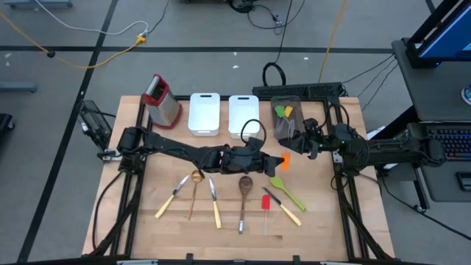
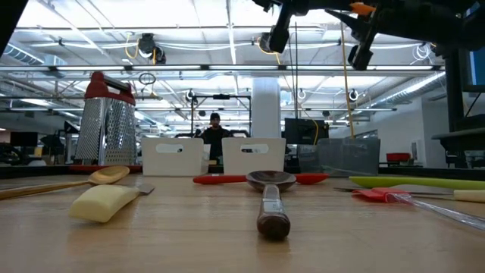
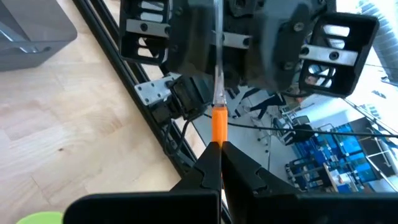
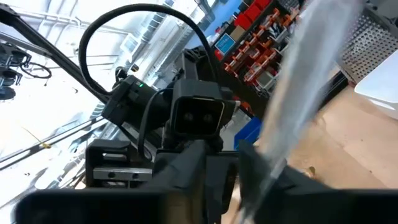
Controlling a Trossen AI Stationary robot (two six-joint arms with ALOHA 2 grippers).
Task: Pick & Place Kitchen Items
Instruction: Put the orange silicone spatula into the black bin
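While the left gripper clamps one orange spatula (image 1: 285,160), seven utensils lie below.

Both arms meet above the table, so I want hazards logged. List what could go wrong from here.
1. The left gripper pinches the orange spatula only at its fingertips, above the table. It may slip and drop near the green spatula.
2. The right gripper sits very close to the left one, so the two could collide.
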